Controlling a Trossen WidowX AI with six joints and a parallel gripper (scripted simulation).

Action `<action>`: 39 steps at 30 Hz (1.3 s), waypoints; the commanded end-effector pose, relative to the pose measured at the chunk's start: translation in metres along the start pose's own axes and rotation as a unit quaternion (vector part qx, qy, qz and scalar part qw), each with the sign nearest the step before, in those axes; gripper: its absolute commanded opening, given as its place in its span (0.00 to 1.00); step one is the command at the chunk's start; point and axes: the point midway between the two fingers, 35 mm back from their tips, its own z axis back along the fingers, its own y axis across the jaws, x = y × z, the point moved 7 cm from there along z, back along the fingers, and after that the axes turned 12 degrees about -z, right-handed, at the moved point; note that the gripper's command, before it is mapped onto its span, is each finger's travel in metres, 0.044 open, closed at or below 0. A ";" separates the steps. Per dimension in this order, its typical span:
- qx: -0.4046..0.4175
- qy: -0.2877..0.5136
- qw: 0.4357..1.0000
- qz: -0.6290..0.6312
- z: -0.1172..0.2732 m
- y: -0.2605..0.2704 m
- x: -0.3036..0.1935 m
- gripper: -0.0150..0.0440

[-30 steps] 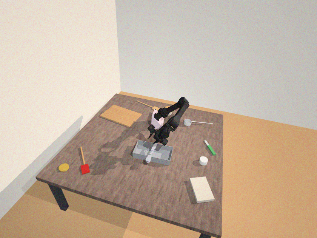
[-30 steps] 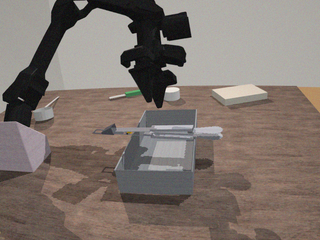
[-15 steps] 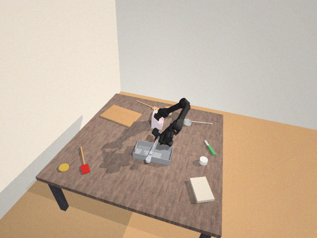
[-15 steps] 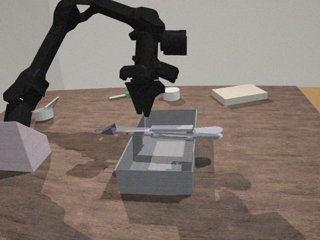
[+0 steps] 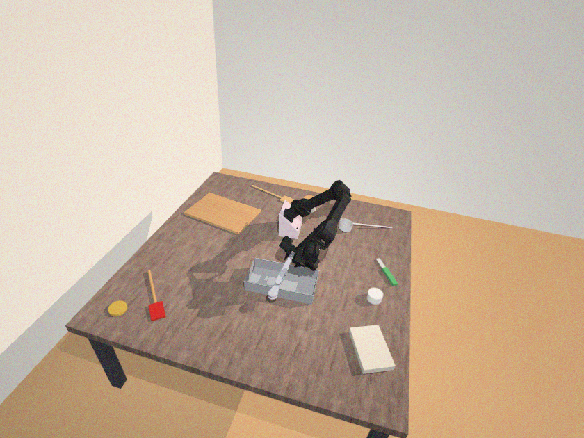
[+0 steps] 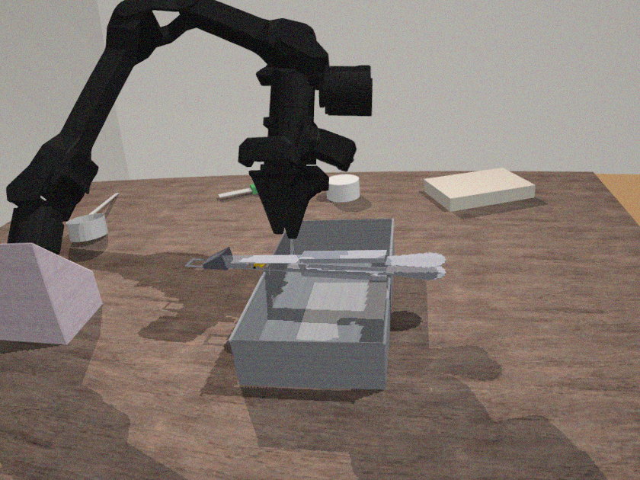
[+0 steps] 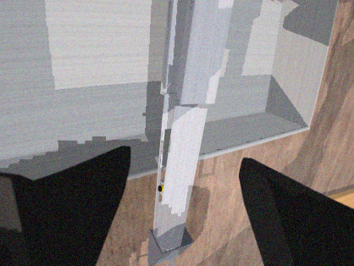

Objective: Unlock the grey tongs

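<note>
The grey tongs (image 5: pixel 283 273) (image 6: pixel 340 254) (image 7: pixel 182 148) lie level across the roasting tin (image 5: pixel 306 297) (image 6: pixel 310 364) (image 7: pixel 298 80), arms close together. Their scalloped tips stick out past one long wall, and the dark hinge end (image 6: pixel 216 260) (image 7: pixel 169 243) with a loop past the other. A small yellow mark (image 7: pixel 161 188) shows near the hinge. My gripper (image 6: pixel 287 235) (image 7: pixel 185 161) is open and points down. In the wrist view the tongs run between its fingertips; in the exterior view the fingertips are just above them, not touching. The wooden board (image 5: pixel 221 212) lies flat at the far left.
A pink block (image 5: pixel 288 228) (image 6: pixel 36 294) stands behind the tin, right of the board. A small pan (image 5: pixel 345 225) (image 6: pixel 88 228), green-handled tool (image 5: pixel 390 275), white cylinder (image 5: pixel 375 295) (image 6: pixel 343 189) and cream block (image 5: pixel 372 348) (image 6: pixel 478 188) lie right of the arm. A red spatula (image 5: pixel 156 311) and yellow disc (image 5: pixel 117 308) lie front left.
</note>
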 end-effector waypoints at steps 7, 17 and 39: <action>0.001 0.003 1.000 -0.003 -0.019 0.000 0.001 0.69; 0.001 0.003 1.000 -0.003 -0.035 0.000 0.001 0.69; 0.001 0.003 1.000 -0.003 -0.071 0.000 -0.002 0.69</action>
